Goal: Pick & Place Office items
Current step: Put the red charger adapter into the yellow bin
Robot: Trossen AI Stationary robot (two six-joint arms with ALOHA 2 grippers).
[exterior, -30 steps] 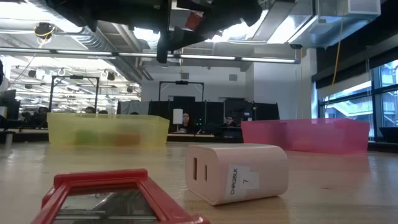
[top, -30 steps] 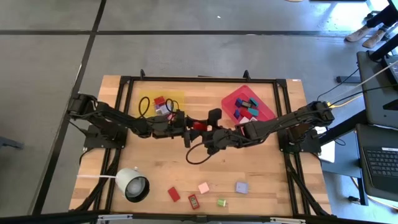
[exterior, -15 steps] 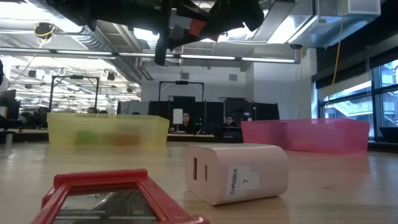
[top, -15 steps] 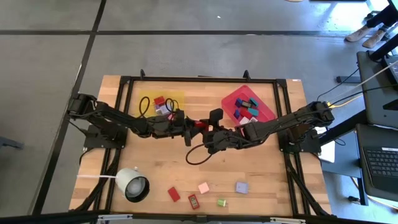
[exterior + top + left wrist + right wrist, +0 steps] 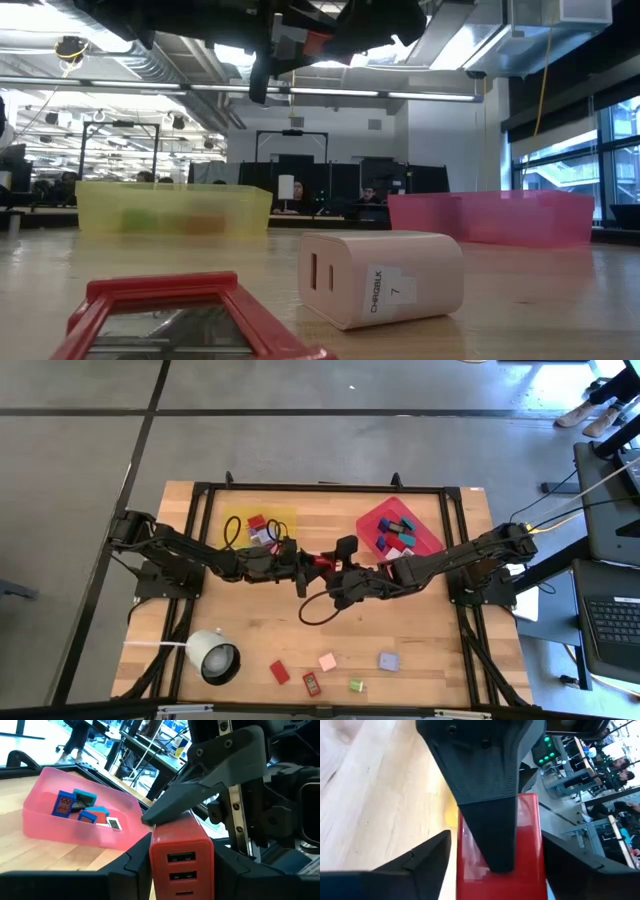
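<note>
The left gripper (image 5: 308, 564) has its fingers (image 5: 130, 862) closed on a red block (image 5: 181, 855) with slotted openings on its face, held in the air over the middle of the tabletop (image 5: 420, 630). The right gripper (image 5: 335, 563) meets it there. One of its dark fingers (image 5: 487, 795) lies flat against the same red block, while the other stands apart from it. The right fingers do not clamp the block.

In the high view both arms reach in from the side edges and meet near the centre. A yellow tray (image 5: 283, 517) sits toward the far edge on the left and holds a few blocks. A red tray (image 5: 430, 538) sits toward the far edge on the right and holds several blue, teal and dark blocks (image 5: 393, 538).

Near the front edge lie a red block, a second red one, a pink one, a green one and a lilac one (image 5: 388, 660). A white round lamp-like object (image 5: 213, 656) stands near the front left corner.

The tabletop is pale wood planking inside a black frame. The floor around it is grey concrete. The low view shows an open office hall behind, with ceiling ducts, strip lights, desks and seated people far off.
</note>
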